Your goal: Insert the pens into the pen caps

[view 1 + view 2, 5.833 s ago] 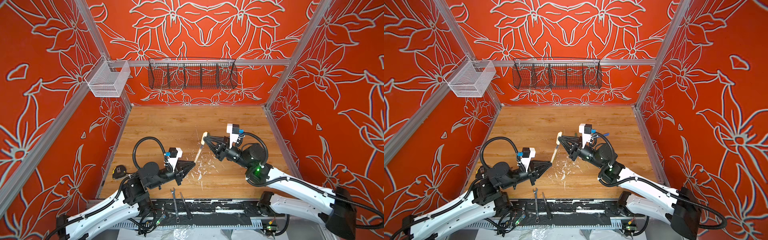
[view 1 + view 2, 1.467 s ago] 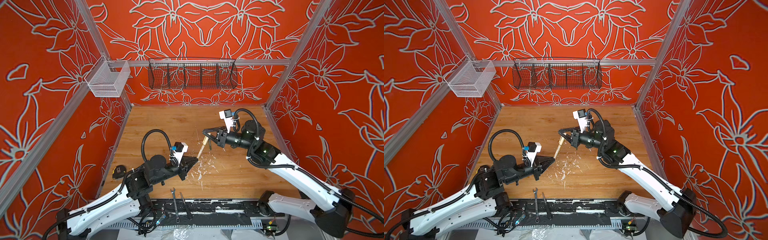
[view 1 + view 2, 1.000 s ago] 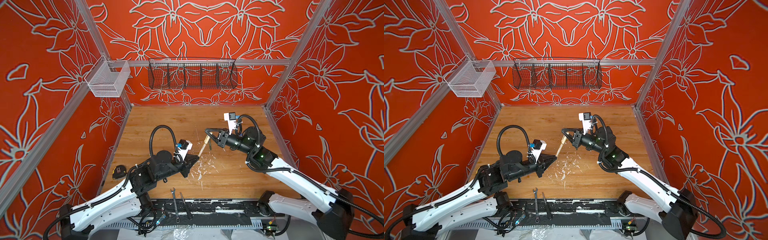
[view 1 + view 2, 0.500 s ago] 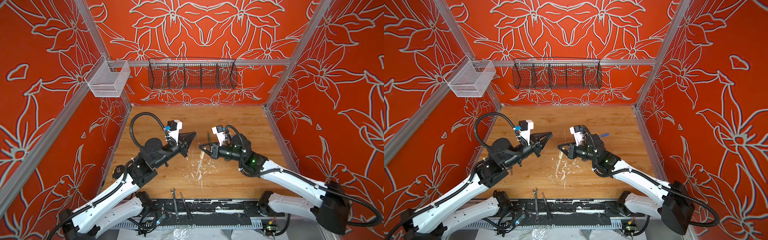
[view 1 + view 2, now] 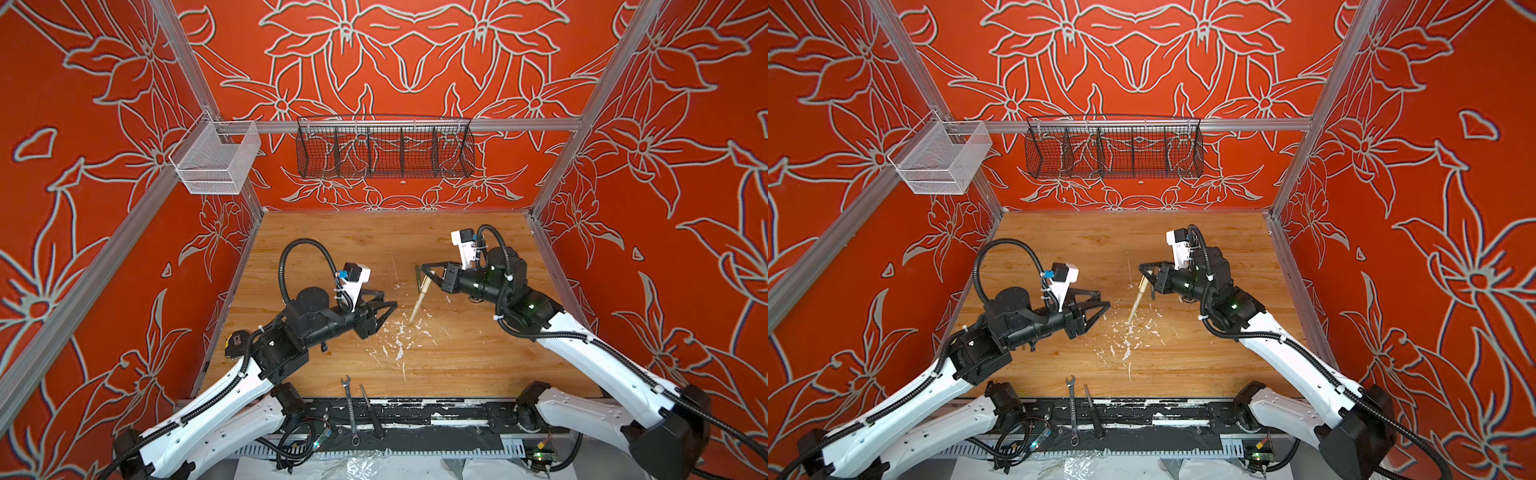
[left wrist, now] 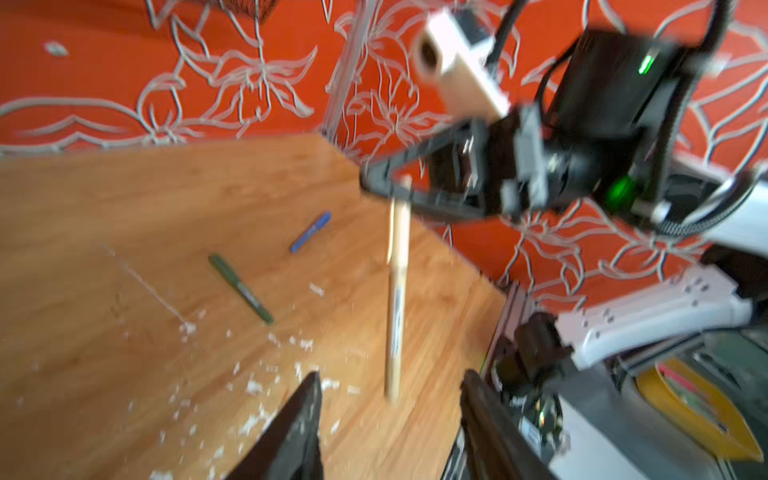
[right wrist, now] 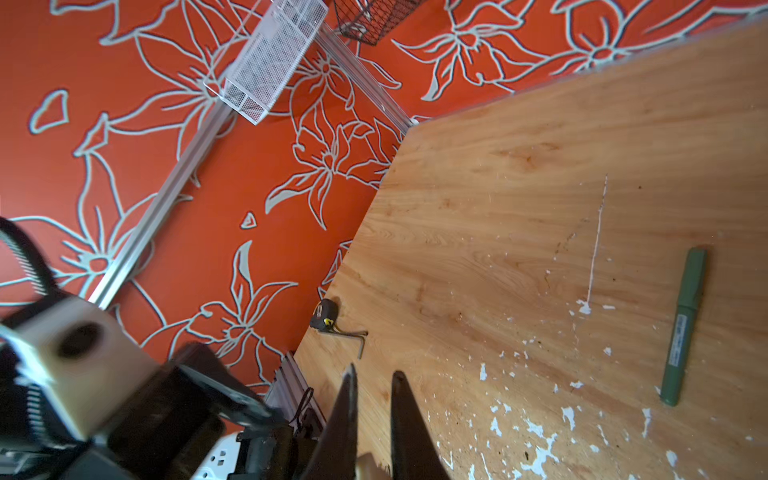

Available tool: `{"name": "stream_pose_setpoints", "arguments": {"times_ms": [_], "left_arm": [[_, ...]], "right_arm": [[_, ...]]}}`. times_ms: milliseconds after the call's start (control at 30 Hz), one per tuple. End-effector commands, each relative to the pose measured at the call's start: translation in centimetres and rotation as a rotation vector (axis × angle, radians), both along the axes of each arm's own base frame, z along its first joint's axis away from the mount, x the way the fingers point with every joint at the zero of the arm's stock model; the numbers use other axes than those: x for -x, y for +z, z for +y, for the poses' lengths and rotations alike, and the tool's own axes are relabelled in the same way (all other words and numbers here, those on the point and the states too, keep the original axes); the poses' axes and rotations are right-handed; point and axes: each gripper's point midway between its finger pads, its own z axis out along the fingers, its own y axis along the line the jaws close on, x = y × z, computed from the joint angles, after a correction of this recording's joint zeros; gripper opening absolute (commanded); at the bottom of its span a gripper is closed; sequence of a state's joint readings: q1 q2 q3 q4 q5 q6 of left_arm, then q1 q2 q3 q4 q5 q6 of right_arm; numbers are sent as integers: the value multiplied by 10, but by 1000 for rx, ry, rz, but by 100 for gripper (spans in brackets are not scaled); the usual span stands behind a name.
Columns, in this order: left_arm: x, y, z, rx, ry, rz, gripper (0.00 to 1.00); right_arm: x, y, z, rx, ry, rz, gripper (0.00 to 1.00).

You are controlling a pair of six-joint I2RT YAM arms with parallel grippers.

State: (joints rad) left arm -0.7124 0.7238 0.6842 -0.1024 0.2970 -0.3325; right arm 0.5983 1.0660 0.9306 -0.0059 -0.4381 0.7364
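The fingers (image 6: 299,428) of the left gripper (image 6: 390,374) are seen in the left wrist view spread well apart with nothing between them. The lower end of the tan pen (image 6: 397,291) hangs just ahead of the gap. The pen is pinched at its upper end by the right gripper (image 6: 374,185), whose jaws are closed on it. A thicker upper section is made out, probably the cap, though blur leaves this unsure. A green pen (image 6: 241,289) and a blue pen (image 6: 311,232) are laid flat on the table (image 6: 104,216) beyond, apart from each other.

In the right wrist view the right gripper's fingers (image 7: 340,428) are shown nearly together, with a tan end nipped between them. The green pen (image 7: 683,328) is seen lying clear of them.

In both top views the tan pen (image 5: 419,297) is slanted from one o'clock down to seven o'clock near the table's middle. The left gripper (image 5: 390,300) is placed at about nine o'clock of its lower end, near but not touching.

The pen is judged light, stiff and smooth, so it is likely to swivel in a single pinch. It would best be taken squarely across the lower half of the barrel, so that a push along its length can be borne.
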Motion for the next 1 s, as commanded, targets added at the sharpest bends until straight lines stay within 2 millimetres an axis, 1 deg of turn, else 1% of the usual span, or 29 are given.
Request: {"name": "stream_pose_setpoints", "arguments": {"times_ms": [0, 67, 133, 200, 400, 467, 500, 600, 700, 800, 967], "left_arm": [[21, -12, -7, 46, -103, 79, 73], [27, -11, -13, 70, -156, 91, 75], [24, -18, -16, 51, -155, 126, 79], [25, -23, -20, 41, -179, 147, 80], [26, -11, -27, 87, -215, 133, 79], [26, -9, -28, 92, -219, 135, 75], [26, -9, -29, 93, -225, 137, 69], [27, -8, -32, 101, -240, 148, 59], [26, -7, -34, 106, -245, 157, 50], [25, -9, -35, 104, -243, 163, 49], [22, -9, -36, 95, -236, 164, 49]], "right_arm": [[9, 17, 4, -26, 69, -20, 0], [8, 23, 6, -54, 80, -24, 0], [9, 29, 10, -90, 100, -26, 0], [11, 34, 14, -119, 124, -27, 0], [13, 28, 21, -168, 166, 10, 0], [12, 27, 24, -190, 173, 19, 0], [11, 25, 24, -194, 172, 23, 0], [9, 21, 25, -202, 167, 30, 0], [8, 20, 27, -212, 174, 34, 0], [7, 20, 28, -216, 173, 33, 0], [8, 21, 28, -218, 178, 30, 0]]}}
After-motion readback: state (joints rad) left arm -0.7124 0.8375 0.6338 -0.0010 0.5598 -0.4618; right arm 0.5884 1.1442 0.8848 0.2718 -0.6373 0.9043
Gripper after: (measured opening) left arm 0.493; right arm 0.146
